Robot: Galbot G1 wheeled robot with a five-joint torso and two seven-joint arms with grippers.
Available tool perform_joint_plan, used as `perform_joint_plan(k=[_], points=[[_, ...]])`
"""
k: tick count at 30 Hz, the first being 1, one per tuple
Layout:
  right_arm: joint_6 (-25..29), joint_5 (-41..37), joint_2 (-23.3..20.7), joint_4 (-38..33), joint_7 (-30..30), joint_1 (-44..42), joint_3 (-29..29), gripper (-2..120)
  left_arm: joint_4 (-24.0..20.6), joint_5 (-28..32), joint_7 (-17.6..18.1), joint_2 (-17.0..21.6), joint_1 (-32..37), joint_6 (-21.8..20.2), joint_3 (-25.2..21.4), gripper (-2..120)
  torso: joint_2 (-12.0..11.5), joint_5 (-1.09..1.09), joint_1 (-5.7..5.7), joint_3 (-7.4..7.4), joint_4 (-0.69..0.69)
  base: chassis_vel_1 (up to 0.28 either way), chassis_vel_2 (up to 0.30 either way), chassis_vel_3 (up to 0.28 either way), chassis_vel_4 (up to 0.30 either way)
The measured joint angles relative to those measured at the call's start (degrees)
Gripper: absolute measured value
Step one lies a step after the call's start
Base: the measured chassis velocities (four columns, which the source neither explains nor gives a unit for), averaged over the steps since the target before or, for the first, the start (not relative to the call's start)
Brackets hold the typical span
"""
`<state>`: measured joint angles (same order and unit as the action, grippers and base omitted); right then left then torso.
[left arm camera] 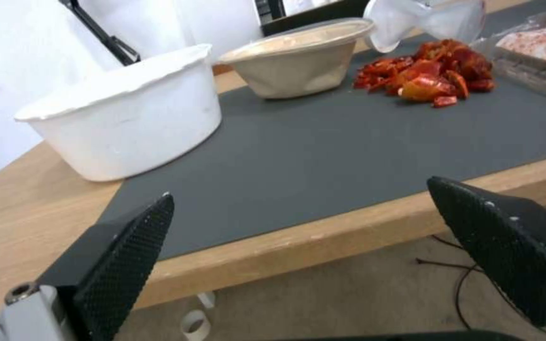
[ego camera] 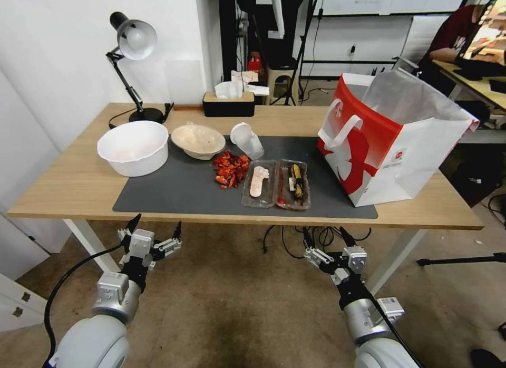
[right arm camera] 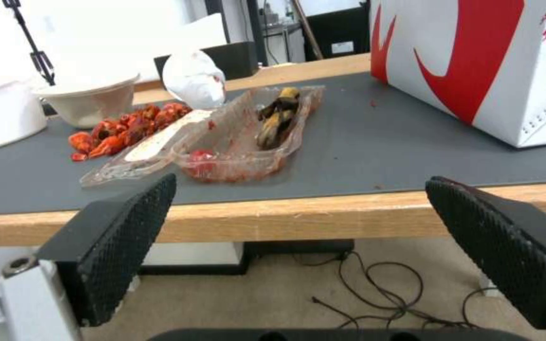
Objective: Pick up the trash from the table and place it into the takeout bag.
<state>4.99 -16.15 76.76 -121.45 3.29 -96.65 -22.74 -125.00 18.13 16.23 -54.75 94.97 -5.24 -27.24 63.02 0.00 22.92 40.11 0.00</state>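
On the table [ego camera: 74,183], the trash lies on a dark grey mat [ego camera: 179,194]: a white bowl [ego camera: 133,146], a beige bowl [ego camera: 198,141], a tipped clear plastic cup [ego camera: 247,140], a pile of red food scraps [ego camera: 231,169] and a clear two-part tray [ego camera: 275,184] holding leftovers. The red-and-white takeout bag [ego camera: 390,141] stands open at the mat's right end. Both grippers are open and empty just in front of the table's front edge: the left gripper [ego camera: 157,225] in front of the mat's left part, the right gripper [ego camera: 326,233] in front of the tray.
A black desk lamp [ego camera: 134,46] and a black tissue box [ego camera: 229,103] stand along the table's back edge. Cables [ego camera: 295,236] lie on the floor under the table. A desk with a seated person [ego camera: 458,36] is at the back right. Bare floor lies under both arms.
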Motion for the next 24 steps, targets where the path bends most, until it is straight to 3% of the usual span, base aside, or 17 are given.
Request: perform_joint_plan(k=[6,10,13,15,16,17,19,23,24], points=[[0.0,0.0,0.0,0.0,0.0,0.0,0.0,100,-0.7,1.6,0.1,1.0,-1.7,-0.2,0.1,100,0.0,0.0,0.0,0.0,0.02,0.0,0.0,0.0,0.0],[0.0,0.0,0.0,0.0,0.0,0.0,0.0,100,-2.1,6.8,-0.3,3.8,-8.1,-2.1,0.1,100,0.0,0.0,0.0,0.0,0.0,0.0,0.0,0.0,0.0],[0.0,0.0,0.0,0.0,0.0,0.0,0.0,100,-2.4,13.8,-3.3,7.2,-16.4,-3.0,1.0,100,0.0,0.01,0.01,0.0,-0.02,0.0,0.0,0.0,0.0],[0.0,0.0,0.0,0.0,0.0,0.0,0.0,100,-2.4,15.5,-3.7,8.0,-18.2,-3.3,1.5,100,0.0,0.0,0.01,0.0,-0.01,0.0,0.0,0.0,0.0],[0.0,0.0,0.0,0.0,0.0,0.0,0.0,100,-1.9,19.6,-4.1,9.7,-22.8,-4.4,3.2,100,0.0,0.01,0.01,0.0,0.01,0.0,0.0,0.0,0.0],[0.0,0.0,0.0,0.0,0.0,0.0,0.0,100,-1.9,19.6,-4.1,9.7,-22.8,-4.4,3.2,100,0.0,0.01,0.01,0.0,0.01,0.0,0.0,0.0,0.0],[0.0,0.0,0.0,0.0,0.0,0.0,0.0,100,0.6,25.7,-4.2,12.0,-32.7,-5.4,8.5,100,0.0,0.0,0.01,0.0,0.0,0.0,0.0,0.0,0.0],[0.0,0.0,0.0,0.0,0.0,0.0,0.0,100,2.9,29.6,-3.9,13.0,-40.1,-5.8,13.6,100,0.0,0.02,0.01,0.0,-0.01,0.0,0.0,0.0,0.0],[0.0,0.0,0.0,0.0,0.0,0.0,0.0,100,4.9,33.3,-2.4,13.3,-45.9,-6.8,18.1,100,0.0,0.01,0.01,0.01,-0.01,0.0,0.0,0.0,0.0]])
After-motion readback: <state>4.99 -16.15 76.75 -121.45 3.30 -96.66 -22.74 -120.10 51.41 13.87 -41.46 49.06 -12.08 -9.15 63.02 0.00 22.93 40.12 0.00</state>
